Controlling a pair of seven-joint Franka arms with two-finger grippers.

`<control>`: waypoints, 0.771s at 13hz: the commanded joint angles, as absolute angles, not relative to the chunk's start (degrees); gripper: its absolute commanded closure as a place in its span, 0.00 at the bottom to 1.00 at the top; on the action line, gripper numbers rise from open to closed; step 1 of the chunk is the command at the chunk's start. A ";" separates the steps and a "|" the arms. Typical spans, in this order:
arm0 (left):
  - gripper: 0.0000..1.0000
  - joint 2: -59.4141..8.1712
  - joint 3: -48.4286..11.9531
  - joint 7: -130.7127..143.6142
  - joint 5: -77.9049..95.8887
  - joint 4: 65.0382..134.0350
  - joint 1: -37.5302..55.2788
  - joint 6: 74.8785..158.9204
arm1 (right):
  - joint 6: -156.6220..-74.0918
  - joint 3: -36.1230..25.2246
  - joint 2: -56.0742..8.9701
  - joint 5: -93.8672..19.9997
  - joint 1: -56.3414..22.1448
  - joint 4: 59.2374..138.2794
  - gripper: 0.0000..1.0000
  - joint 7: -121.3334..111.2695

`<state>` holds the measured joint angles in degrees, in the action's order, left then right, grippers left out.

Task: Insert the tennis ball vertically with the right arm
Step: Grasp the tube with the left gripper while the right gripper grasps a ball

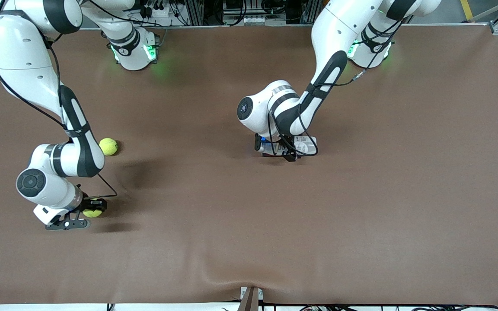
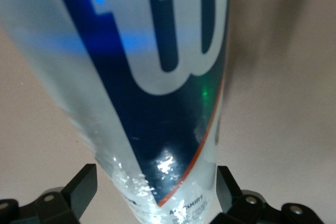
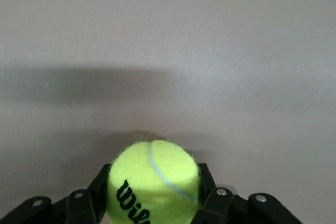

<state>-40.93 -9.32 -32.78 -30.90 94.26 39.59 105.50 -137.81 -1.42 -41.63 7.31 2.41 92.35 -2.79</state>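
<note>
While the right arm reaches down toward its own end of the table, the right gripper (image 1: 88, 212) sits low at the brown table (image 1: 361, 194) with its fingers (image 3: 210, 205) pressed against both sides of a tennis ball (image 3: 153, 182). The right wrist view shows the yellow-green ball wedged between the black pads, its black lettering facing the camera, so the claw is closed on it. Whether the ball rests on the cloth or is slightly raised cannot be told from these views.

A second tennis ball (image 1: 108, 146) lies loose on the table, farther from the front camera than the held one and just beside the right arm's forearm, touching nothing.

Near the middle of the table, the left gripper (image 1: 284, 149) is down at a clear plastic can (image 2: 157, 87) with a blue label and large white lettering. In the left wrist view the can fills the space between the two black fingers (image 2: 84, 187), which stand spread wide on either side of it, touching or very nearly touching its walls; a firm grip cannot be confirmed. In the front view the can shows under the left arm's wrist, lying on its side on the table.
</note>
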 commanded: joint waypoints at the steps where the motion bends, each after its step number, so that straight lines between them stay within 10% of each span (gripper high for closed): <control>1: 0.00 -41.66 -9.14 -32.43 -32.61 94.13 39.90 106.52 | -137.11 -0.70 -38.07 8.00 3.52 92.20 0.68 -2.46; 10: 0.01 -41.66 -9.14 -33.05 -32.78 94.31 39.90 106.61 | -125.88 -0.62 -25.42 7.91 4.04 92.29 0.68 -2.72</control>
